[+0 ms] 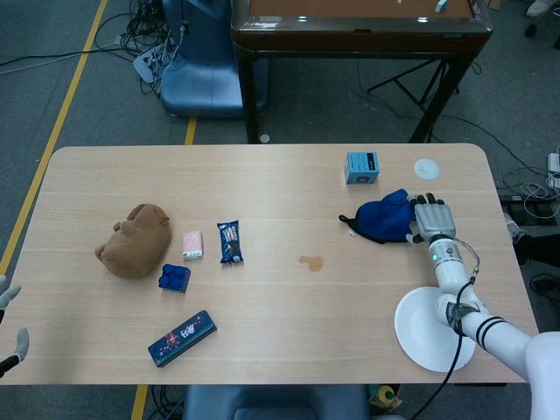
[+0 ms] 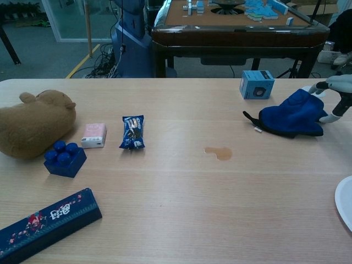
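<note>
A crumpled blue cloth (image 1: 382,217) (image 2: 291,114) lies on the right side of the wooden table (image 1: 280,192). My right hand (image 1: 431,221) (image 2: 334,96) is at the cloth's right edge, its fingers spread and reaching onto the fabric, holding nothing. A white plate (image 1: 433,328) (image 2: 346,201) sits near the front edge, below that hand's forearm. Only the fingertips of my left hand (image 1: 9,328) show, at the far left edge of the head view; they are apart and empty, off the table's front left corner.
A light blue box (image 1: 361,166) (image 2: 256,84) and a white disc (image 1: 426,168) lie behind the cloth. On the left are a brown plush (image 1: 134,241), a pink box (image 1: 192,244), a snack packet (image 1: 230,241), a blue brick (image 1: 174,277) and a long dark box (image 1: 182,338). A brown stain (image 1: 311,262) marks mid-table.
</note>
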You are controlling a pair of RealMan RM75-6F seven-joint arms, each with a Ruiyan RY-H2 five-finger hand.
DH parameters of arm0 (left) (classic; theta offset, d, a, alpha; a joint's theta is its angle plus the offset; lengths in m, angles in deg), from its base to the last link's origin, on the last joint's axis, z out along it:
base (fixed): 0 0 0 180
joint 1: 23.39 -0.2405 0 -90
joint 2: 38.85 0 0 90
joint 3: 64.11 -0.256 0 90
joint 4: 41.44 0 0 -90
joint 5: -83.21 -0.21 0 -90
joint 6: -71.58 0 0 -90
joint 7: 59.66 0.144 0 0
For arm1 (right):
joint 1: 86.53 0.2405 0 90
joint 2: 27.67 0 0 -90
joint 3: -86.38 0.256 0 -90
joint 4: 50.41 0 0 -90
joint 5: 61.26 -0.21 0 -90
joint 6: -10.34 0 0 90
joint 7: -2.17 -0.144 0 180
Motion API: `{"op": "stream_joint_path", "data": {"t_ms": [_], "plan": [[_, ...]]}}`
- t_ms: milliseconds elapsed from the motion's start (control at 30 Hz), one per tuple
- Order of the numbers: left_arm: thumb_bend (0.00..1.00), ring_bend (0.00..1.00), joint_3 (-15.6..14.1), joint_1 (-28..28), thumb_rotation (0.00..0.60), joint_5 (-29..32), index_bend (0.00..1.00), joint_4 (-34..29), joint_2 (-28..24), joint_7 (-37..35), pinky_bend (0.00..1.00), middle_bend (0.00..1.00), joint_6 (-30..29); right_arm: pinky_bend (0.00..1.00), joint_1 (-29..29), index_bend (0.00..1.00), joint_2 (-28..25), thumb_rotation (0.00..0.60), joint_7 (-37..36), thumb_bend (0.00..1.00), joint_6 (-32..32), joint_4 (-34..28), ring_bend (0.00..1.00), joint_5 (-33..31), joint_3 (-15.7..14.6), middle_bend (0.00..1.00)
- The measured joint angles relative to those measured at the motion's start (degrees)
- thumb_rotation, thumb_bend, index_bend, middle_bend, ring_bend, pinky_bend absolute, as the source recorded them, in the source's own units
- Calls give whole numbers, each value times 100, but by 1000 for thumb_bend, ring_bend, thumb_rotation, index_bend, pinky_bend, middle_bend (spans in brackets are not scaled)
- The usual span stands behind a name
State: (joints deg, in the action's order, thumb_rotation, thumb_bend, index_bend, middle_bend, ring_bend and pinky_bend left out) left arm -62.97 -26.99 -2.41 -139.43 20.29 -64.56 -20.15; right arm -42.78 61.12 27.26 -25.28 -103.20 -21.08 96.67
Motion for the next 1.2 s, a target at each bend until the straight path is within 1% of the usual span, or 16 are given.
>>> {"op": "stream_joint_path", "data": {"t_ms": [267,367,433,500,633,767,933,1067,1133,1200], "plan": [[482,0,17,-4,600,38,123,-2,-17,7,0,0,9,142,238,67,486,600,126,346,181,668,41,-138,-19,124],[482,0,20,-13,600,47,123,3,-18,-4,0,0,3,155,306,106,664,600,181,354,243,874,44,-154,-33,150],[482,0,19,-21,600,54,122,12,-17,-14,0,0,-1,202,331,163,761,600,224,381,289,985,63,-152,-60,168],[483,0,14,-31,600,59,123,26,-15,-27,0,0,-3,276,336,230,836,600,275,424,306,1067,97,-135,-100,187],[483,0,14,-39,600,65,123,46,-13,-50,0,0,-4,402,301,332,955,600,299,508,257,1168,157,-27,-150,231],[483,0,15,-34,600,56,123,65,-4,-62,0,0,6,491,244,428,1017,600,241,577,148,1225,220,116,-151,279],[482,0,16,-28,600,49,122,95,16,-76,0,0,18,648,162,580,1059,600,160,726,39,1240,338,319,-148,361],[483,0,13,-25,600,47,123,107,23,-79,0,0,32,759,89,671,1077,600,71,816,-26,1185,455,484,-153,442],[483,0,12,-26,600,47,123,108,23,-80,0,0,33,812,55,718,1082,600,-22,880,-76,1140,519,589,-146,494],[482,0,16,-31,600,49,123,107,18,-84,0,0,23,849,27,749,1076,600,-129,944,-123,1079,563,689,-132,530]]}}
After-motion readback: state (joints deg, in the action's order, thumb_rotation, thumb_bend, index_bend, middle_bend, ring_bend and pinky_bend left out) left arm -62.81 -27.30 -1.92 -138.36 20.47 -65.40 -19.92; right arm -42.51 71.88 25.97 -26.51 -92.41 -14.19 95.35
